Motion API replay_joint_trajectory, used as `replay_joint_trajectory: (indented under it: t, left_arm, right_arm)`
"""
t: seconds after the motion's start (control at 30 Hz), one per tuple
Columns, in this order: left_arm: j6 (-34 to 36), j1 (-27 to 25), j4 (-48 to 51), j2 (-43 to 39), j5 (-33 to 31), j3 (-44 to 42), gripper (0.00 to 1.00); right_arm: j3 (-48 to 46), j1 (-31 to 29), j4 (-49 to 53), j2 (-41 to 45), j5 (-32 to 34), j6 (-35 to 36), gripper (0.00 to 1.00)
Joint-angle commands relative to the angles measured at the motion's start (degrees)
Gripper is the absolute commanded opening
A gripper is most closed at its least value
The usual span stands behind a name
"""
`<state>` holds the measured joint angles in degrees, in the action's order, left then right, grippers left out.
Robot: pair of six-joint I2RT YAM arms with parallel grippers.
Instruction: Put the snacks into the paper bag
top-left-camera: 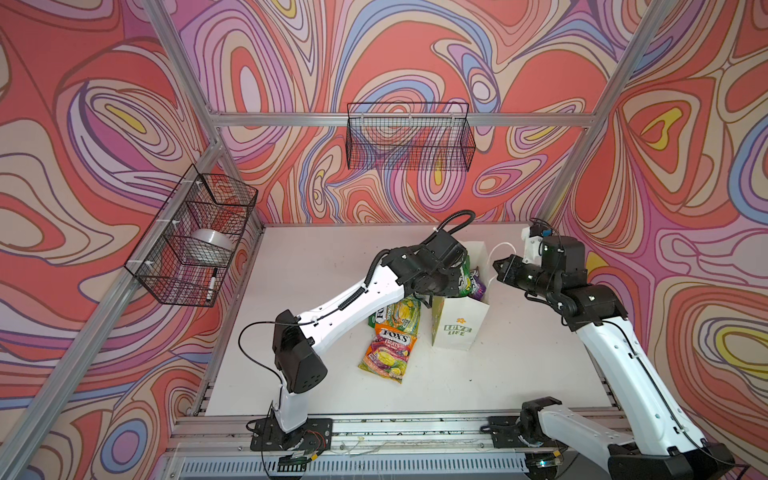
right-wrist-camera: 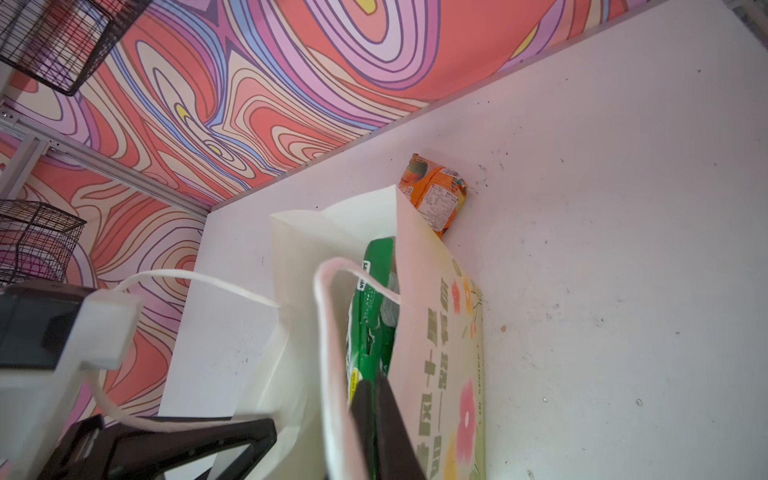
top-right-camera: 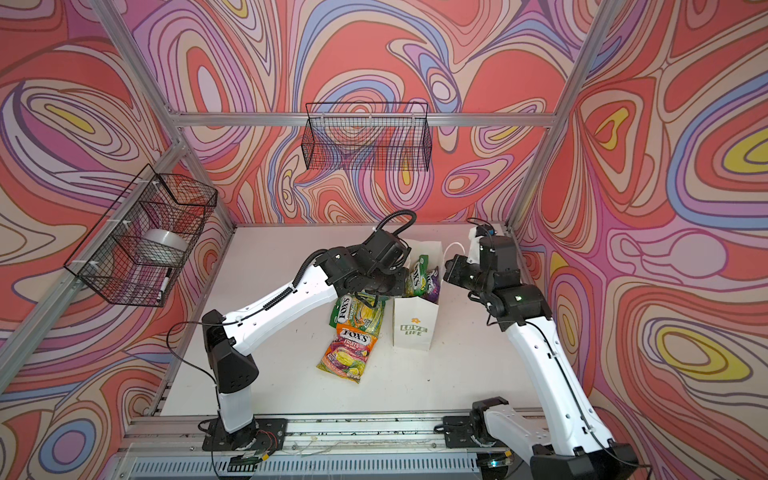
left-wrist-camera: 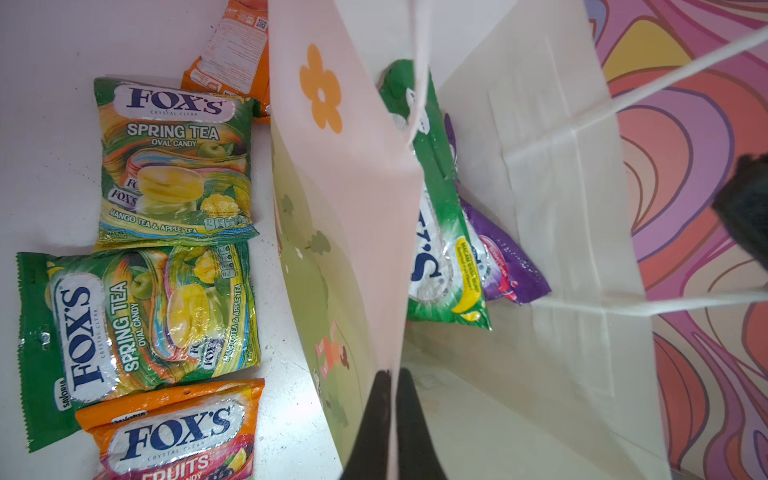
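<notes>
Orange Fruits pkt (top-left-camera: 388, 351) lies nearest us, long axis near-to-far; green Spring Tea pkts (top-left-camera: 400, 313) just behind, both left of the paper bag (top-left-camera: 457, 328). We see left gripper (left-wrist-camera: 392, 374) clamped on bag's wall, right gripper (right-wrist-camera: 372, 384) closed on its opp. side, rim or cord unclear. We judge left arm (top-left-camera: 353, 299) nearer those pkts.

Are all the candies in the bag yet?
Not yet. Done: a green packet and a purple packet stand inside the paper bag. In hand: the left fingers pinch the bag's wall; the right fingers are shut, holding no snack. Left: two Spring Tea packets, the Fruits packet and an orange packet lie on the table.
</notes>
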<state>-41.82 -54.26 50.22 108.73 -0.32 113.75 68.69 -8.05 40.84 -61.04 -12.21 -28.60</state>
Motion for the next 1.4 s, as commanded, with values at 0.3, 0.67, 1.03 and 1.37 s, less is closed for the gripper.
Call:
replay_joint_trajectory:
  t: [0.3,0.67,1.03,1.37]
  left_arm:
    - [3.79,-0.06,-1.72,-5.66,2.27,-0.53,0.74]
    - [17.34,0.07,-9.61,-29.88,1.80,-14.79,1.00]
    - [11.13,22.79,-5.92,-45.32,13.68,-46.58,1.00]
    - [11.68,28.38,-18.11,-22.80,19.69,-56.28,0.92]
  right_arm:
    - [-1.54,2.08,-0.21,1.39,-3.78,-0.01,0.00]
    - [-0.93,2.17,0.69,2.48,-3.12,1.30,0.00]
    - [0.31,2.21,0.87,2.06,-7.14,2.69,0.00]
    - [1.85,2.10,3.17,2.85,-10.82,3.02,0.00]
